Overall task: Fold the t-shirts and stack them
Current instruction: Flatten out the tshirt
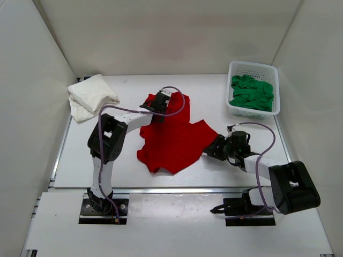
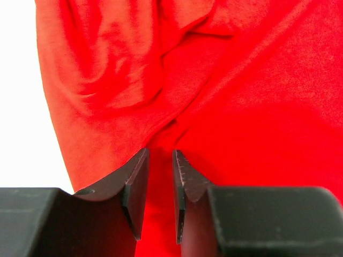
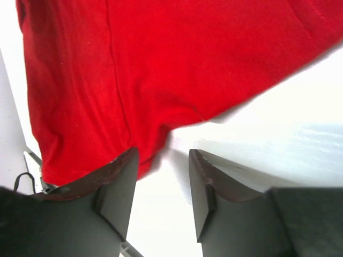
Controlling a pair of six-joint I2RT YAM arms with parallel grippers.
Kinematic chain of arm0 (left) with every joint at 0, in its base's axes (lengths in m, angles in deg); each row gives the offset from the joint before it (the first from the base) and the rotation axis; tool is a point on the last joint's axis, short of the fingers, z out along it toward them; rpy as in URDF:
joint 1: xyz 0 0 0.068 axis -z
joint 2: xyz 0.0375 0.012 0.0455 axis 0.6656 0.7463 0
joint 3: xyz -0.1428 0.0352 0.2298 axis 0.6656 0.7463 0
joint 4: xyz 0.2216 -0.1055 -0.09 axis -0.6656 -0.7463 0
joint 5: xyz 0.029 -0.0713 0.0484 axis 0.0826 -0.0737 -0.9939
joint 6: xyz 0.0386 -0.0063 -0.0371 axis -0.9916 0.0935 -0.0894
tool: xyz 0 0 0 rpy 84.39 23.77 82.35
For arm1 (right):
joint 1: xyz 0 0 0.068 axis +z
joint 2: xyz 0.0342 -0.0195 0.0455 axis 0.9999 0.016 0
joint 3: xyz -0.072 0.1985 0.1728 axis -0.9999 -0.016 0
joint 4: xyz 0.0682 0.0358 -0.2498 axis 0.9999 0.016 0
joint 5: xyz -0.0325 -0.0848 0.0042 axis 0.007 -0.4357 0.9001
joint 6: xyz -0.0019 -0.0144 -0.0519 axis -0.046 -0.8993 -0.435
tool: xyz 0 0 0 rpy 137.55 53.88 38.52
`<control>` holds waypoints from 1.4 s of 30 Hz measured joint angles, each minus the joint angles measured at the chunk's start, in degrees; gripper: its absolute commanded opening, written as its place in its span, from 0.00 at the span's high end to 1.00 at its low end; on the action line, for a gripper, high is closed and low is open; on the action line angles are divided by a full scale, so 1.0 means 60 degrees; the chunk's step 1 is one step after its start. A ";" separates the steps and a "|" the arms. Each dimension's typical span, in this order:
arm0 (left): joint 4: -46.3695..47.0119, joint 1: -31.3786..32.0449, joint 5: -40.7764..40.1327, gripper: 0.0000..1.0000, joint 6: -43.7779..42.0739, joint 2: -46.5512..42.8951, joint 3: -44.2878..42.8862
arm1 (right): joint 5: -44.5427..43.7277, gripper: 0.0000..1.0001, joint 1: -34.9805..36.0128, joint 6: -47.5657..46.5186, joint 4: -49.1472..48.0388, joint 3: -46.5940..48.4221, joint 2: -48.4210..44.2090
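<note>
Top cam bright, even, w/ soft shadows only. My wrist cams: table [image 2: 21, 107] blown out white, red t-shirt [image 2: 241, 107] oversaturated, slightly soft.

A white basket [image 1: 251, 111] is being kept at the far right corner of the table [image 1: 214, 96], which is being enclosed by walls [image 1: 161, 32].

A white table [image 1: 209, 93] lies flat beneath the left claw [image 1: 159, 103], with a metal rail [image 1: 59, 147] along its edge well to the claw's left. Plain white wall panels [image 1: 171, 32] rise beyond the claw and on either side, evenly lit.
</note>
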State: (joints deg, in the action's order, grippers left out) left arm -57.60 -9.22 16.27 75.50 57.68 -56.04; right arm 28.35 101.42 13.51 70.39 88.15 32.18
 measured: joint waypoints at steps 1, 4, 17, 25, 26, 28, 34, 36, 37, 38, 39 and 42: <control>0.0124 -0.0062 0.0098 0.64 0.0033 -0.0175 0.0178 | 0.0066 0.57 0.0004 -0.0004 -0.0106 0.0007 0.0076; 0.0379 -0.0266 0.0215 0.63 0.0069 -0.0601 0.0463 | 0.0193 0.57 0.0080 0.0007 -0.0273 0.0164 0.0368; 0.0579 -0.0652 0.0492 0.55 -0.0120 -0.0372 0.0266 | 0.0291 0.58 0.0120 -0.0011 -0.0364 0.0288 0.0579; 0.0466 -0.0503 0.0776 0.58 -0.0288 -0.0361 0.0244 | 0.0364 0.58 0.0135 -0.0011 -0.0375 0.0317 0.0641; 0.0444 -0.0488 0.0776 0.57 -0.0313 -0.0357 0.0226 | 0.0368 0.58 0.0124 -0.0015 -0.0379 0.0317 0.0641; 0.0270 -0.0459 0.0776 0.58 -0.0331 -0.0284 0.0066 | 0.0397 0.58 0.0109 -0.0018 -0.0375 0.0317 0.0641; -0.0251 -0.0452 0.0703 0.64 -0.0321 0.0616 -0.1180 | 0.0474 0.57 0.0051 -0.0055 -0.0353 0.0321 0.0637; -0.0455 -0.0441 0.0703 0.63 -0.0324 0.0805 -0.1388 | 0.0506 0.58 0.0004 -0.0084 -0.0313 0.0321 0.0619; -0.0532 -0.0441 0.0699 0.62 -0.0321 0.0852 -0.1443 | 0.0521 0.57 -0.0025 -0.0084 -0.0284 0.0321 0.0616; -0.0583 -0.0444 0.0699 0.62 -0.0321 0.0882 -0.1457 | 0.0535 0.57 -0.0073 -0.0095 -0.0266 0.0321 0.0612; -0.0659 -0.0444 0.0699 0.61 -0.0310 0.0882 -0.1457 | 0.0554 0.58 -0.0087 -0.0098 -0.0244 0.0321 0.0601; -0.0998 -0.0452 0.0699 0.64 -0.0266 0.0922 -0.1628 | 0.0605 0.57 -0.0142 -0.0113 -0.0208 0.0324 0.0594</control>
State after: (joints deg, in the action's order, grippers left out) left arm -63.59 -11.93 20.47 73.90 63.21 -65.81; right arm 31.98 100.57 12.84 69.14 90.09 35.74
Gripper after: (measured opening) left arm 0.372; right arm 0.427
